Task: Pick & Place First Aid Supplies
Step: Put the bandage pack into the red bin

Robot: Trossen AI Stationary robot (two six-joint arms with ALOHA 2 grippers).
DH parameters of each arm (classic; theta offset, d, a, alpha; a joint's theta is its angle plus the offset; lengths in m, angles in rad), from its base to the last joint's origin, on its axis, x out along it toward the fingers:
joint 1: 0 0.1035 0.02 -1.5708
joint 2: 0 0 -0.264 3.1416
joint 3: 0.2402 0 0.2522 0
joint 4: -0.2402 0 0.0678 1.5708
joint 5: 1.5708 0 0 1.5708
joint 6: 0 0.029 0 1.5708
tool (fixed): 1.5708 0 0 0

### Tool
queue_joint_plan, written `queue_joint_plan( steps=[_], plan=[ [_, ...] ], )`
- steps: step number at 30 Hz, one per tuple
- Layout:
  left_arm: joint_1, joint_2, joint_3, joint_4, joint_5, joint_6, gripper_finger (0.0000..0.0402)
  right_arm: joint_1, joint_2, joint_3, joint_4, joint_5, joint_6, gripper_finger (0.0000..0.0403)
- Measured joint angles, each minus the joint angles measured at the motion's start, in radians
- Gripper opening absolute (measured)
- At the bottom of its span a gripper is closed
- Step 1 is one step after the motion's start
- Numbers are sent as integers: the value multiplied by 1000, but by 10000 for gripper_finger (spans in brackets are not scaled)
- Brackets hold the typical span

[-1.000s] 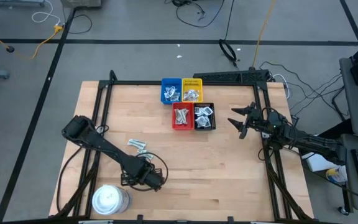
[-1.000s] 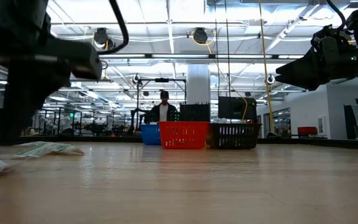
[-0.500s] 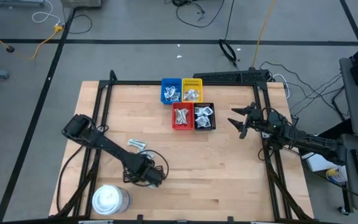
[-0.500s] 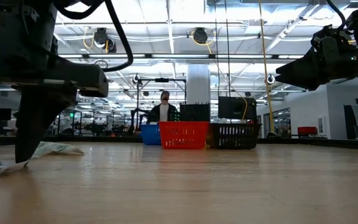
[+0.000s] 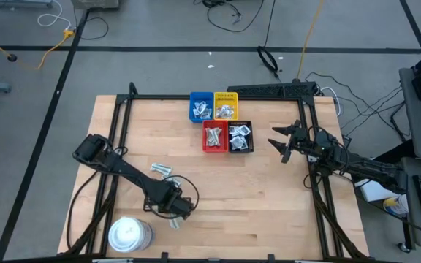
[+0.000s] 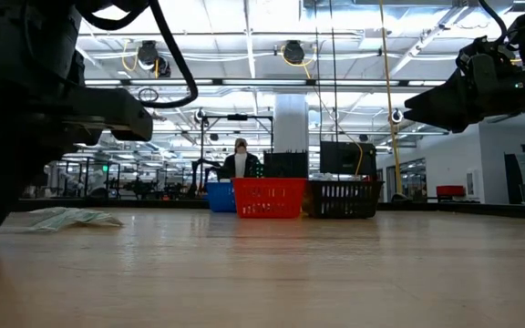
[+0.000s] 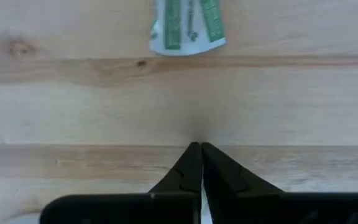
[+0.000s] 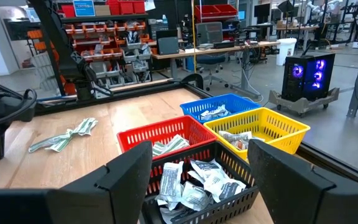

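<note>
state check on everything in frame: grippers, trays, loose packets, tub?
left gripper: shut, tips together low over bare wood, a packet visible between them
right gripper: open, raised beside the trays, empty
blue tray: holds packets
yellow tray: holds packets
red tray: holds packets
black tray: holds packets
loose packets: flat on the table, one pinched by the left gripper
white tub: upright at the table's near edge
</note>
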Motion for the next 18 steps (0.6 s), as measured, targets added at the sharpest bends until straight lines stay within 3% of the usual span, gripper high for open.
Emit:
queue_joint_plan(
  steps=[8,18],
  plan=[
    [22,-19,0,17,9,115,5,0,0,0,0,0,0,260],
    [61,-172,3,21,21,345,3,0,0,0,0,0,0,259]
  ],
)
